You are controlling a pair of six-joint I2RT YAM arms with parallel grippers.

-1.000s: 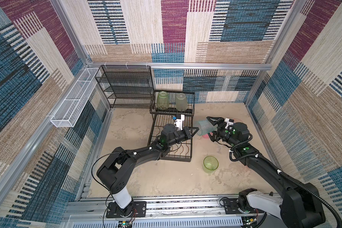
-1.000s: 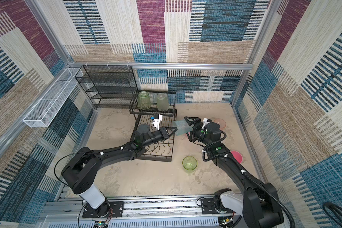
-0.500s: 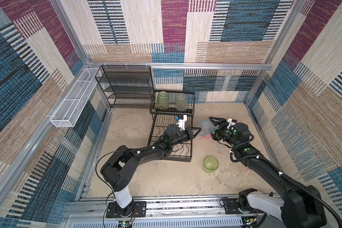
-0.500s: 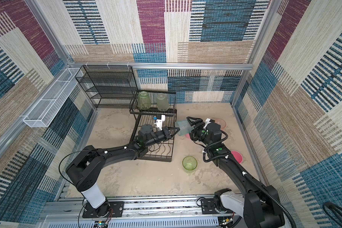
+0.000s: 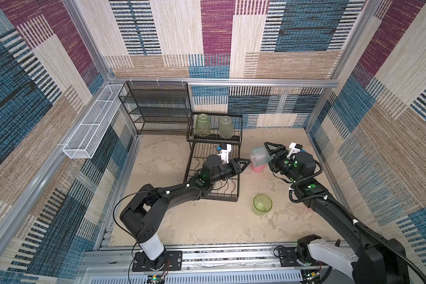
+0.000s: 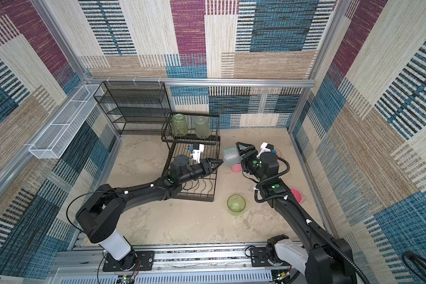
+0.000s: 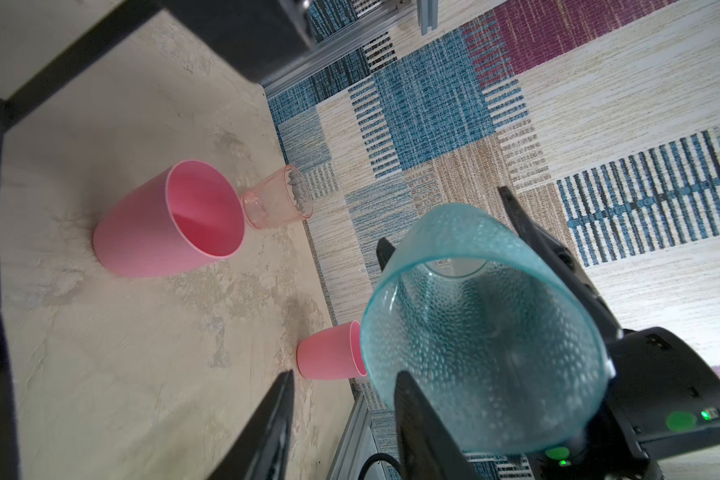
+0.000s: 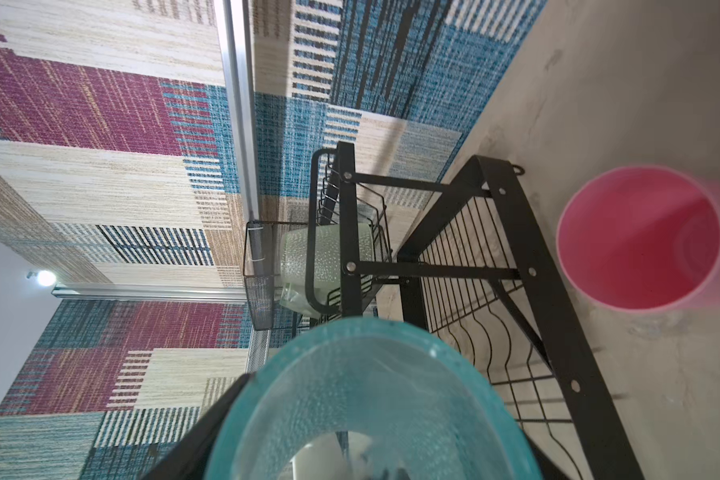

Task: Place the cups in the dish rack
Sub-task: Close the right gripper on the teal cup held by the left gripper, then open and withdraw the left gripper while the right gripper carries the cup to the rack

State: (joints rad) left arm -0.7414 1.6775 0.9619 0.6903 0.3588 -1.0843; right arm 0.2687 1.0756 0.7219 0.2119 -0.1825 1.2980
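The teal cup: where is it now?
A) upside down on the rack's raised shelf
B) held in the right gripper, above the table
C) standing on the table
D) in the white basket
B: the right gripper grips the teal cup on its side, clear of the table.

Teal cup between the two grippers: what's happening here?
The right gripper holds the teal cup on its side in the air, mouth toward the left gripper, which is open close to its rim at the rack's right edge. It looks like a handover. Two green cups sit upside down on the rack's upper shelf; a third green cup and pink cups stand on the table.
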